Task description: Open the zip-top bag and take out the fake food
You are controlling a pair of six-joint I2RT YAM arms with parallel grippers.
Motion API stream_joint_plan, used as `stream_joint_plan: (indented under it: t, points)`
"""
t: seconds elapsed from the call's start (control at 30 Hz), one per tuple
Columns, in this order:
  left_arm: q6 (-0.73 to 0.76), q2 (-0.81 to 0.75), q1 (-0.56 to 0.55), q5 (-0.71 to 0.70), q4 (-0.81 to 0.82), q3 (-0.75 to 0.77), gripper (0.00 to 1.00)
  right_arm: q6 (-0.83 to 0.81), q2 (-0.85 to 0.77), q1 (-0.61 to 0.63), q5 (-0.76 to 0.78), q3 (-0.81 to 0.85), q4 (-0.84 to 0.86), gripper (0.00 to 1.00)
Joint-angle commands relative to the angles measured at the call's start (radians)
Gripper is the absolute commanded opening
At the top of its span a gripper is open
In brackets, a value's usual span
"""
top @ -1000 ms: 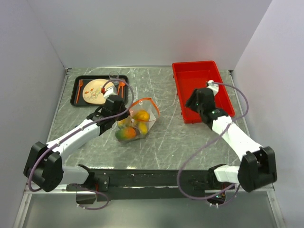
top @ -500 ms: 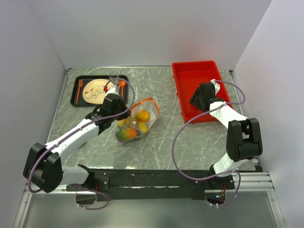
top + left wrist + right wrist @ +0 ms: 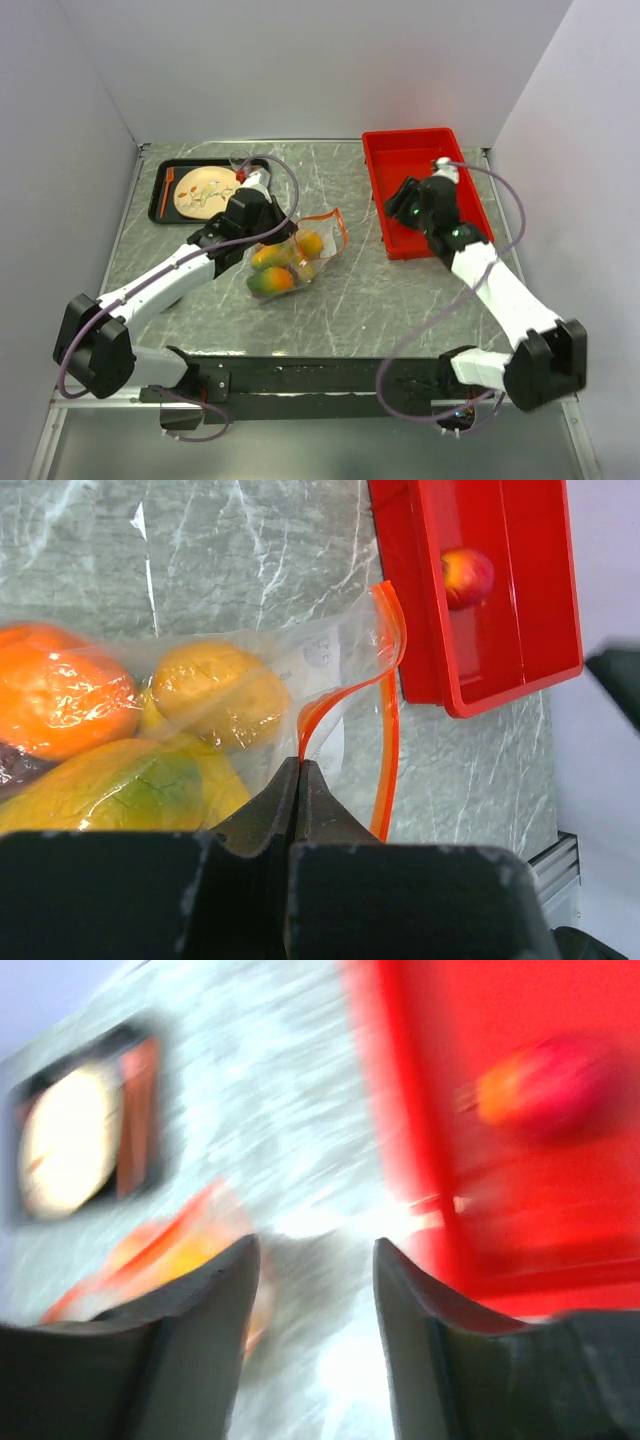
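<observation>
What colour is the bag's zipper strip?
The zipper strip is orange-red; clearest in the left wrist view.

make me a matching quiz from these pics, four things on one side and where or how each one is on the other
1 left gripper
2 right gripper
3 red fruit
4 plate

a on the black tray
b open, holding nothing
c shut on the zip-top bag
d in the red bin

Pairs: 1-c, 2-b, 3-d, 4-a

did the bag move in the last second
Yes. The zip-top bag has slid slightly right in the top view, its zipper edge closer to the red bin, pinched by the left gripper.
</observation>
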Motion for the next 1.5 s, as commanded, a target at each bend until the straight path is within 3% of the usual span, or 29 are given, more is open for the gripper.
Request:
stream_joint_plan:
  t: [0.0,0.17,0.47,0.63,0.87,1.17,1.47]
  points:
    - [-0.020,0.004,-0.016,0.018,0.047,0.046,0.01,0.079,-0.061,0.203,-0.081,-0.036,0.077,0.51]
    - [-0.037,-0.016,-0.036,0.018,0.040,0.037,0.01,0.090,0.064,0.319,-0.127,0.001,0.141,0.32]
    - [-0.053,-0.083,-0.046,-0.051,0.004,0.017,0.01,-0.012,0.250,0.402,-0.182,-0.031,0.380,0.29]
    - [-0.043,-0.108,-0.049,-0.042,-0.013,0.014,0.01,-0.103,0.314,0.426,-0.115,-0.045,0.485,0.47]
    - [-0.019,-0.140,-0.049,0.004,-0.021,-0.001,0.01,-0.218,0.408,0.460,0.019,0.001,0.494,0.57]
    - [0.022,-0.160,-0.047,0.099,0.037,-0.021,0.01,-0.298,0.439,0.480,0.043,-0.042,0.612,0.72]
    - [0.049,-0.181,-0.039,0.155,0.059,-0.020,0.01,-0.375,0.482,0.503,0.029,-0.011,0.612,0.85]
